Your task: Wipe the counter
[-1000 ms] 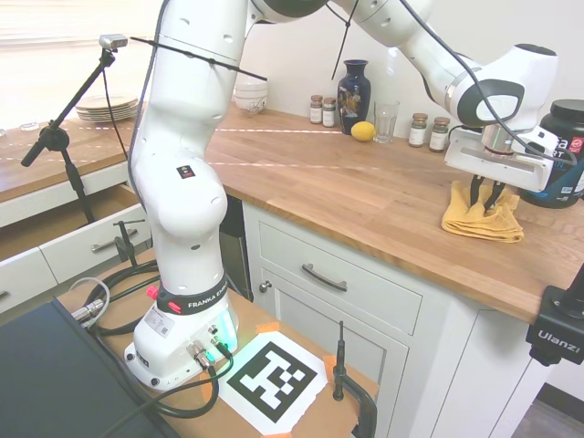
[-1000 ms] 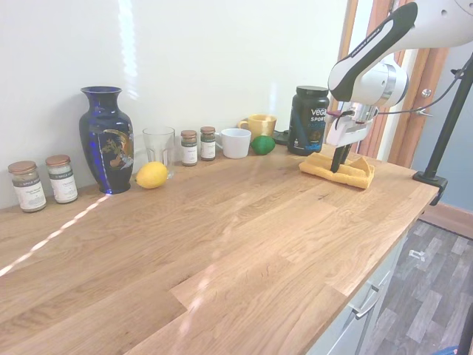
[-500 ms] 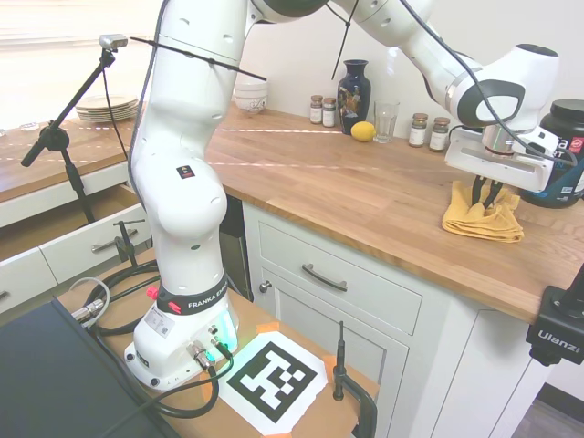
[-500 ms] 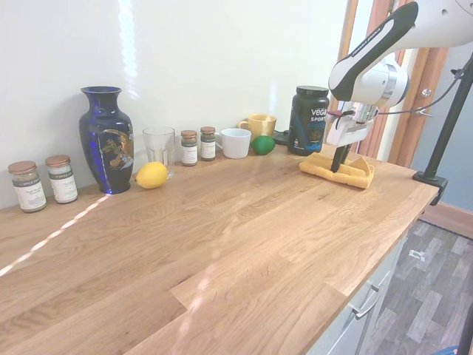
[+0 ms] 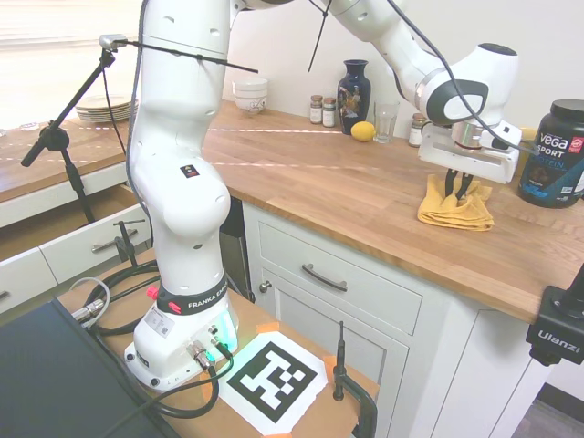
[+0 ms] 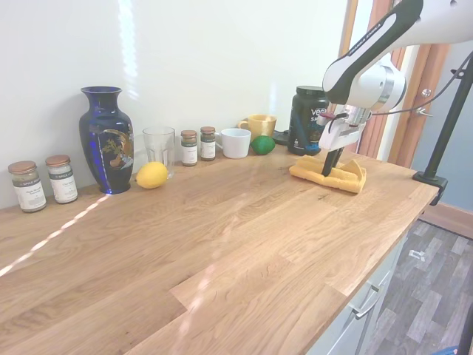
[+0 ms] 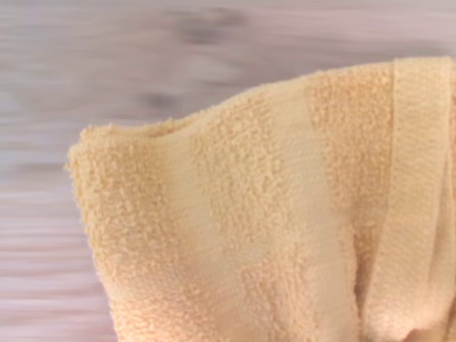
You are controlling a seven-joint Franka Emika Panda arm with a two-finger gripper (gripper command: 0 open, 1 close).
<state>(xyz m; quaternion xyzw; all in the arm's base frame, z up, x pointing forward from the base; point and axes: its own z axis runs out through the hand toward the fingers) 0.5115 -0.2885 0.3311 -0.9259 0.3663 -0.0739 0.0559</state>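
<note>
The desk (image 5: 347,187) runs long and warm-brown above white cabinets (image 5: 365,301). A yellow cloth (image 5: 453,206) lies bunched on it toward the 3 o'clock end in the first exterior view, and the gripper (image 5: 455,190) stands upright over it, fingers pressed together on a fold of the cloth and pushing it onto the wood. In the second exterior view the cloth (image 6: 328,174) sits at about 2 o'clock, just in front of the black tub (image 6: 308,120). The wrist view shows terry cloth (image 7: 271,214) over blurred wood grain, which suggests a wiping stroke is under way.

To wipe well, I judge the gripper should keep steady downward pressure so the cloth drags flat, not lifting at its edges, and sweep along the bare planks toward the open middle. Strokes should overlap.

Along the wall edge stand a green object (image 6: 262,144), yellow mug (image 6: 258,126), white mug (image 6: 236,143), spice jars (image 6: 199,146), a glass (image 6: 157,146), a lemon (image 6: 151,175) and a blue vase (image 6: 107,139). The strokes should stay clear of these; the glass and vase look likeliest to tip.
</note>
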